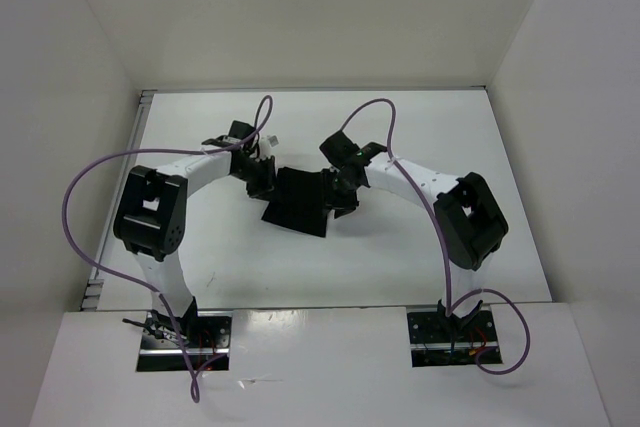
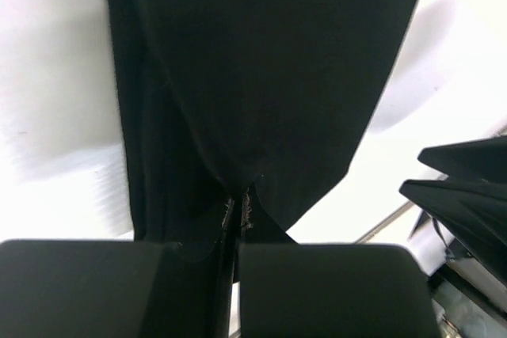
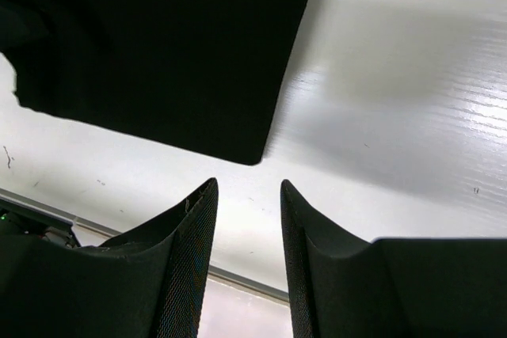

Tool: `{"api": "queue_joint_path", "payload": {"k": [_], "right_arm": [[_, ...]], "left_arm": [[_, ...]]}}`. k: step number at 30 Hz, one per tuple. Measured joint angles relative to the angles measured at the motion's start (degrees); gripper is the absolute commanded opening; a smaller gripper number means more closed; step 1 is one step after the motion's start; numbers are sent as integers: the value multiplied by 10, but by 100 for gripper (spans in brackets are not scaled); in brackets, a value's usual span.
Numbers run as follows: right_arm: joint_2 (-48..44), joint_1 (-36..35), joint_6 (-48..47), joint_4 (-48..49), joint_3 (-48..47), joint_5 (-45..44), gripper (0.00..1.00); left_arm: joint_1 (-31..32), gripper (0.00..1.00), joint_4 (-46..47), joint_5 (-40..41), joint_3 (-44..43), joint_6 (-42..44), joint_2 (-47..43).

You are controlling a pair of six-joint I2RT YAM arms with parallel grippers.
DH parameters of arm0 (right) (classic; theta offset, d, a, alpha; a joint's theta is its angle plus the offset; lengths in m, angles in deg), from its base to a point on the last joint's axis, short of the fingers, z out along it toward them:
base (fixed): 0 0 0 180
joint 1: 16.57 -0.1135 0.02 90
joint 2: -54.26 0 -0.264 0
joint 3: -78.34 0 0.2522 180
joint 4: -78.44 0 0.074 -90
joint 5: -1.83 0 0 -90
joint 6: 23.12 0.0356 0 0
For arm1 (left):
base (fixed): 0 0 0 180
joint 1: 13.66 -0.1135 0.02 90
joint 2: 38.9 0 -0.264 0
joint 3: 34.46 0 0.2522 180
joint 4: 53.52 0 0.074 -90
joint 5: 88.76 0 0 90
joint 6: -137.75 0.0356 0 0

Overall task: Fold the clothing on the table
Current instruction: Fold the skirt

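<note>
1. Black soft cloth is the clothing (image 1: 298, 202). It lies near the middle of the white desk (image 1: 430, 247), mostly spread flat. Layers are stacked along one side, so I think it is partly folded already.
2. My left jaws are shut tight on the clothing. In my left wrist view a bit of cloth is squeezed right between them. From above, they sit at about 10 o'clock of the cloth.
3. My right jaws are apart, with nothing in them. They hang over bare desk just beside a corner of the cloth, at about 3 o'clock of it.
4. I think the step in hand is getting a hold on both sides for a fold. The left side has its hold. The right side does not yet.
5. The next move should be for my right jaws. They need to go low and in toward 9 o'clock, slip one jaw under the cloth's edge, then close. The cloth is thin and flat on a smooth desk, so it may slide away if I push it.
6. The edge by my right jaws looks straight and lies flat. By my left jaws the cloth pulls into creases that run to the pinch.
7. There is bare desk at 6 o'clock and 12 o'clock of the cloth. The white walls (image 1: 300, 17) are well apart from it. A metal strip (image 1: 143, 107) runs along the desk's 9 o'clock side. My left arm (image 1: 190, 165) and right arm (image 1: 415, 185) come near each other over the cloth, so they must not bump.
</note>
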Motion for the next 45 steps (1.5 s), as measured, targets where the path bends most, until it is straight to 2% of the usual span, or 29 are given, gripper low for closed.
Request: {"api": "queue_joint_path", "payload": {"k": [17,19,20,21,25,32,40,42,43,45], "right_arm": [[-2,-2,4,0,17,6,43],[-2,-3,4,0,17,8,43],[-2,-3,4,0,17,8,43],[-2,-4,4,0,17,8,43],[-2,-5,4,0,17,9,43],[-4,-10,5,1,17,11,43],[-8,-11,14,6,-5,30,43],[-6,-14,15,7,-28,35,43],[-5,-15,14,9,-39,38,43],[-5,-19,15,14,-60,42,35]], "left_arm": [[-8,0,-15,71,-43,14,-4],[-10,6,-16,83,-44,13,10],[-11,14,-17,90,-46,13,20],[-12,37,-18,96,-49,11,33],[-20,51,-18,103,-60,1,69],[-34,58,-6,182,-75,-19,52],[-38,60,0,291,-52,-20,-73],[-38,51,1,308,-51,-20,-89],[-38,39,2,311,-51,-20,-91],[-38,0,1,291,-50,-10,-90]]}}
